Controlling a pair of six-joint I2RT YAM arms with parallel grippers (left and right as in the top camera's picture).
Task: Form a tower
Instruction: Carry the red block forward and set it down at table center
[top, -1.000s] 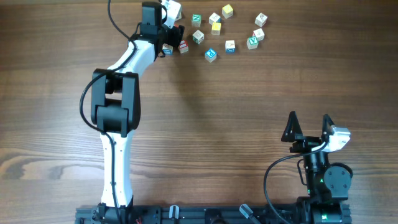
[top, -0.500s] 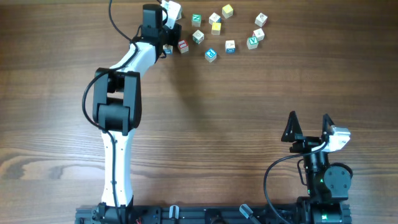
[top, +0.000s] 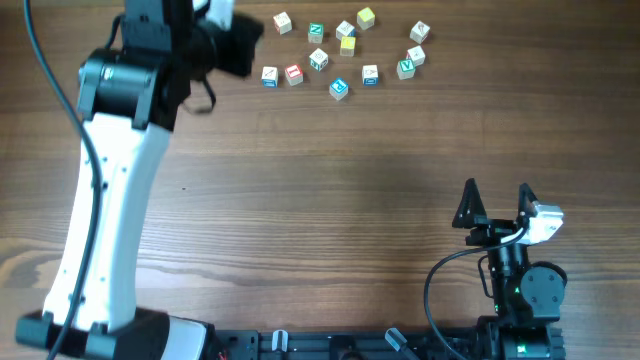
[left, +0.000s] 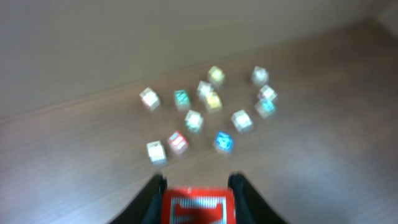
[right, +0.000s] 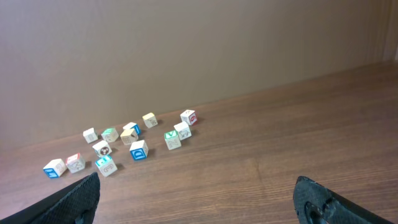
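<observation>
My left gripper (left: 197, 183) is shut on a red-faced letter cube (left: 198, 205), which fills the gap between the two dark fingers at the bottom of the blurred left wrist view. In the overhead view the left gripper (top: 238, 45) hangs high above the table's far left, and the held cube is hidden under it. Several loose letter cubes (top: 340, 88) lie scattered at the far edge, ahead of that gripper (left: 216, 102). No tower shows in any view. My right gripper (top: 497, 200) stands open near the front right, with only bare wood between its fingers (right: 198, 186).
The left arm (top: 110, 190) looms large over the left side of the table in the overhead view. A plain wall rises behind the cubes (right: 138, 149). Wooden tabletop (top: 350, 200) lies between the cubes and the right arm's base (top: 520, 290).
The left gripper closed on a cube among the scattered ones, then rose high and swung left with it. The right arm has not moved.
</observation>
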